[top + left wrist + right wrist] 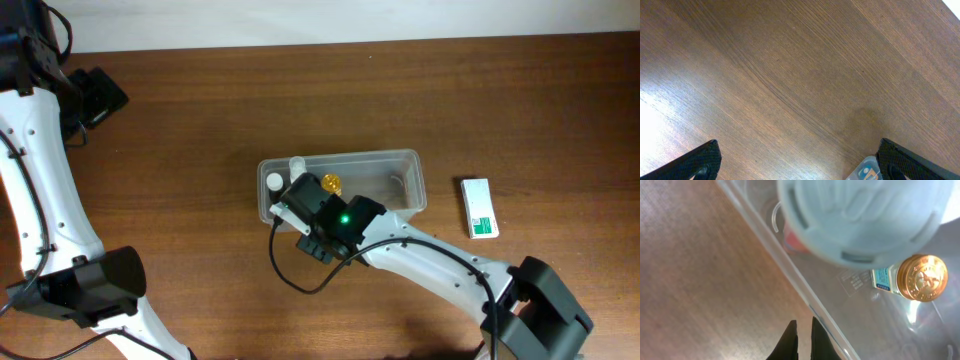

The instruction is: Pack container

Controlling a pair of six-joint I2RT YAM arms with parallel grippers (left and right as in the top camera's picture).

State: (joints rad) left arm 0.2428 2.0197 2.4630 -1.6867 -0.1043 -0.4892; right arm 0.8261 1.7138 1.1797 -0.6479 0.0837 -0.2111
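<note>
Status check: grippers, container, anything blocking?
Left gripper open, off over table. Right gripper shut, empty, at container rim. Gold-capped bottle, white-capped bottle inside. Nothing blocking.

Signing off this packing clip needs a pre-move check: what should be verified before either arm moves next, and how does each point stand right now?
1. Right gripper shut, holding nothing: ok.
2. Left gripper open and empty, away from the container: ok.
3. Container upright on the table: ok.
4. Gold-capped bottle inside the container: ok.
5. Right gripper clear of the container's rim: cannot tell, the two look very close.
6. White-and-green carton packed: not ok, it lies on the table outside.
</note>
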